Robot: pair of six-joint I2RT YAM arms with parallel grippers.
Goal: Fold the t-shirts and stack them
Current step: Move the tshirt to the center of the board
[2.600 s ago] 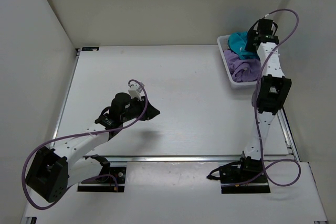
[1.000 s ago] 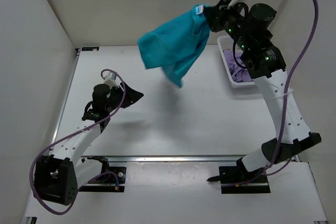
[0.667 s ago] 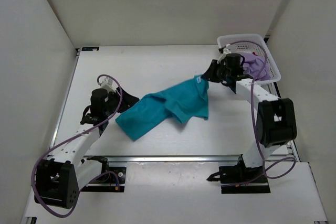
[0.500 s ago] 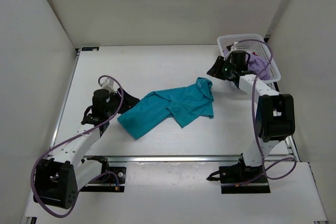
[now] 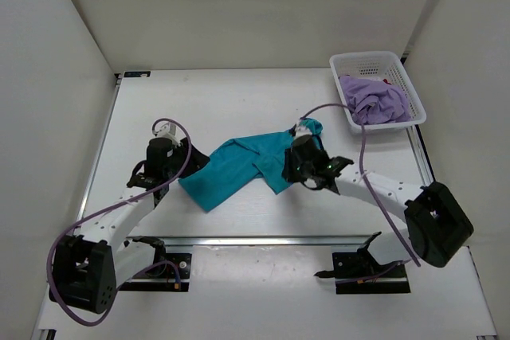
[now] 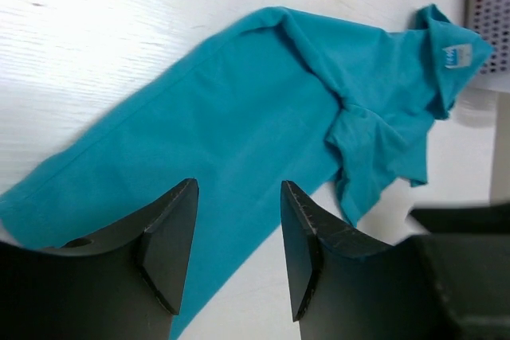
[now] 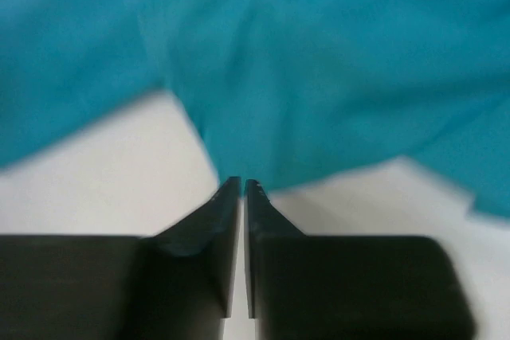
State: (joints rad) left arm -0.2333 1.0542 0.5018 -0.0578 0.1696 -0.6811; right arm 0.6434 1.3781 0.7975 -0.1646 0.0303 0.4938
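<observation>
Where the teal soft-fabric t-shirt lies: rumpled on the white table between the two arms, with its hem beneath the left claw and a folded flap just ahead of the right claw.
Left claw: released, fingers apart, gripping nothing.
Right claw: clenched at the flap's edge; it pinches no cloth.
Handling: light and limp, likely to sag and bunch — best taken at hem corners or shoulders.

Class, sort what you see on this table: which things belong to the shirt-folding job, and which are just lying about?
Part of the job:
teal shirt
purple shirt
basket
table

Just lying about:
nothing
</observation>
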